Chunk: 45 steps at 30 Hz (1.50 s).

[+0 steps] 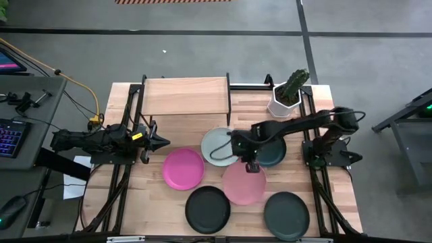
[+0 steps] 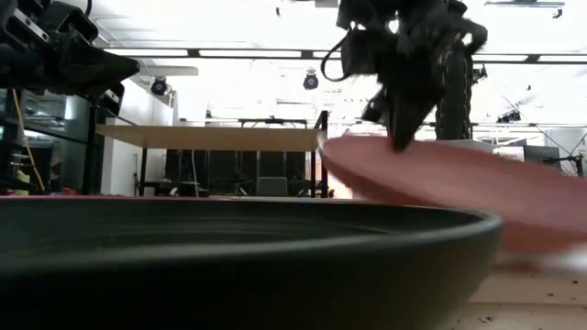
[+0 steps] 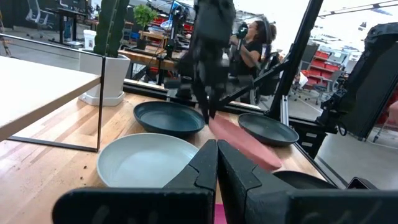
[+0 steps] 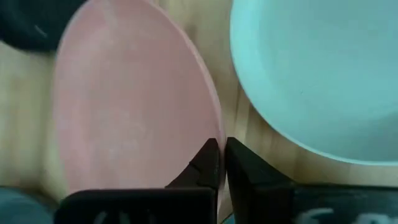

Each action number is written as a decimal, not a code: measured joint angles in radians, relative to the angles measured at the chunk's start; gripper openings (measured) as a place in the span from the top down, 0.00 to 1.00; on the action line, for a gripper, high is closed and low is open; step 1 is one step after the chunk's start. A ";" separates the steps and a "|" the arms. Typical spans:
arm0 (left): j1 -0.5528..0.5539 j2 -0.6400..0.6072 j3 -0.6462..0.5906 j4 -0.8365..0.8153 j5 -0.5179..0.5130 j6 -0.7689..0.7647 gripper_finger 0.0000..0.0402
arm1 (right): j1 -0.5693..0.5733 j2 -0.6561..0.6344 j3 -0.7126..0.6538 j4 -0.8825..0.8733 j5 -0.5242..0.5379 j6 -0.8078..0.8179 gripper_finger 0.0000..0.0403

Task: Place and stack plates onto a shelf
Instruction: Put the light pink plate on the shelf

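Right gripper (image 1: 250, 164): fingers pinched together on the rim of the round, matte light pink plate (image 1: 244, 183); in the right wrist view the two dark fingers (image 4: 208, 163) meet on the plate's edge.
Light pink plate: gripped edge raised, so it tilts in the low view and the left wrist view; it sits mid-tabletop, toward the front edge.
Pale mint-white round plate (image 1: 218, 146): flat on the planked wooden tabletop (image 1: 341, 192), just beside the right gripper.
Dark teal round plate (image 1: 273, 154): partly under the right arm, near the white hexagonal plant pot (image 1: 284, 104).
Left gripper (image 1: 164, 142): fingers closed on nothing, held near the tabletop's left edge, above the round magenta plate (image 1: 183, 169).
Black round plate (image 1: 207, 209): at the front edge.
Dark grey-green round plate (image 1: 286, 215): near the front right corner.
Light-wood shelf on a black frame (image 1: 185, 96): at the back edge, nothing on it.
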 joint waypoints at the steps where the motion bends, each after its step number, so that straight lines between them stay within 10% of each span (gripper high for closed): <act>1: 0.000 0.000 0.000 0.000 0.000 0.000 1.00 | -0.012 -0.023 0.000 -0.001 -0.032 0.005 1.00; 11: 0.000 0.000 0.000 0.000 0.000 0.000 1.00 | -0.054 -0.150 0.000 0.140 -0.221 0.165 1.00; 19: 0.000 0.000 0.000 0.000 0.000 0.000 1.00 | -0.177 -0.141 0.089 0.485 -0.115 0.424 1.00; 35: 0.000 0.000 0.000 0.000 0.000 0.000 1.00 | -0.470 0.164 0.786 0.077 0.182 0.498 1.00; 45: 0.000 0.000 0.000 0.000 0.000 0.000 1.00 | -0.552 0.301 0.849 -0.155 0.232 0.518 1.00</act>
